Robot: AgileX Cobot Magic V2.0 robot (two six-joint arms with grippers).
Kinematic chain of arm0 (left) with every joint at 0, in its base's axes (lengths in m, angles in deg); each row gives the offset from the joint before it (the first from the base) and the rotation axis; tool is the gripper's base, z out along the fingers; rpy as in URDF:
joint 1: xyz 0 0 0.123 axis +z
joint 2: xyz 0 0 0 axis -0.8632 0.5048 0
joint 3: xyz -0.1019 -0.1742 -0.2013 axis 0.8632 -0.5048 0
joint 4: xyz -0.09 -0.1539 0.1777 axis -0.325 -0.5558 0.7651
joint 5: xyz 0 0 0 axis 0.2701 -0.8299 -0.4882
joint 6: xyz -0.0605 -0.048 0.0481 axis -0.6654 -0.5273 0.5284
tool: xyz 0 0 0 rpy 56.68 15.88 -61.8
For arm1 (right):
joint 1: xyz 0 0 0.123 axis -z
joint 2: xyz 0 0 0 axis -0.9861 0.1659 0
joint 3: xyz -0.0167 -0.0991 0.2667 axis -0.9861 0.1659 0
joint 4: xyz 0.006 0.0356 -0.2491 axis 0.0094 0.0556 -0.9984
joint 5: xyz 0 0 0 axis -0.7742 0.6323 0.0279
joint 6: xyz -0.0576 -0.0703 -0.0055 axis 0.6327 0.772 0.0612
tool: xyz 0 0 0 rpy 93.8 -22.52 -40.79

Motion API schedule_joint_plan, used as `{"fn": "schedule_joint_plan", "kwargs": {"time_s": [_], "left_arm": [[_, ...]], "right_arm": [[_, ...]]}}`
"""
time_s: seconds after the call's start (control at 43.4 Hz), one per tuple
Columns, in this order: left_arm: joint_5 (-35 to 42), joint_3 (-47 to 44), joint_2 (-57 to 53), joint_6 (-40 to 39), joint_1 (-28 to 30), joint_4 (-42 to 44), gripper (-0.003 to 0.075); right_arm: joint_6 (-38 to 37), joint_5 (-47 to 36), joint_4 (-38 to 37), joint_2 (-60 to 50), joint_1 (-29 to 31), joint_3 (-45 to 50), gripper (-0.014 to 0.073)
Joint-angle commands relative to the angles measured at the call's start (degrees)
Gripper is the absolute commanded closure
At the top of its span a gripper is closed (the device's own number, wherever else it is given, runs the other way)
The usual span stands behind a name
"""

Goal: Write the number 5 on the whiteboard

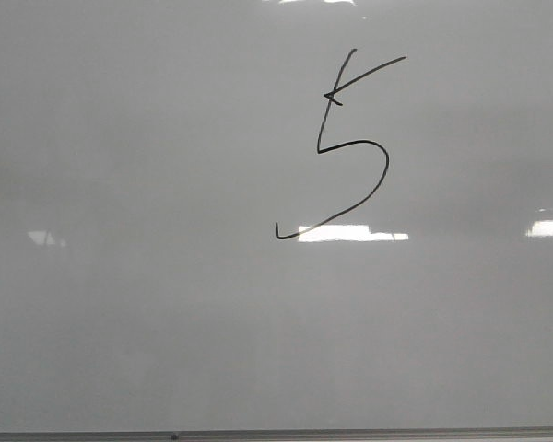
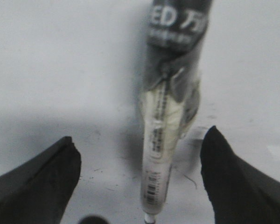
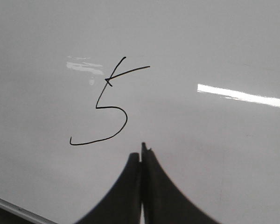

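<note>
Now the number 5 (image 3: 105,105) sits beyond (apart from) the closed right claw (image 3: 142,151).

Light is soft and even in the front view, with the whiteboard (image 1: 120,322) a dull grey. Bright rectangular glare patches sit at mid-height, 1 crossing the tail of the number 5 (image 1: 350,147), whose line stays sharp. The left wrist view is blurred and out of focus, with a dark shadow low on the surface. The right wrist view is crisp, showing 2 glare streaks.
</note>
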Motion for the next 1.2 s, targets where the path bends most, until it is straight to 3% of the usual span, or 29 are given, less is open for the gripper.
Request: {"fn": "schedule_joint_plan", "kwargs": {"time_s": [0.0, 0.161, 0.277, 0.461, 0.646, 0.922, 1.176], "left_arm": [[-1.1, 1.5, -7.1, -0.6, -1.9, 0.1, 0.0195], [-6.2, -0.7, -18.5, -0.6, -4.6, -2.0, 0.0203], [-8.7, -4.0, -28.5, -0.3, -6.0, -3.7, 0.0273], [-15.7, -10.2, -45.3, 5.6, -6.5, -7.6, 0.0521], [-22.7, -15.3, -57.6, 6.1, -6.5, -8.4, 0.0741], [-24.1, -17.1, -69.3, 6.1, -6.5, -9.2, 0.0741], [-24.1, -17.6, -70.3, 6.1, -6.5, -9.2, 0.0741]], "right_arm": [[0.0, -4.2, 1.2, 0.5, 0.4, -1.4, 0.0662], [0.0, -4.2, 1.2, 0.5, 0.4, -1.4, 0.0662], [0.0, -4.2, 1.2, 0.5, 0.4, -1.4, 0.0662], [0.0, -4.2, 1.2, 0.5, 0.4, -1.4, 0.0662], [0.0, -4.2, 1.2, 0.5, 0.4, -1.4, 0.0662], [0.0, -4.2, 1.2, 0.5, 0.4, -1.4, 0.0662], [0.0, -4.2, 1.2, 0.5, 0.4, -1.4, 0.0662]]}}
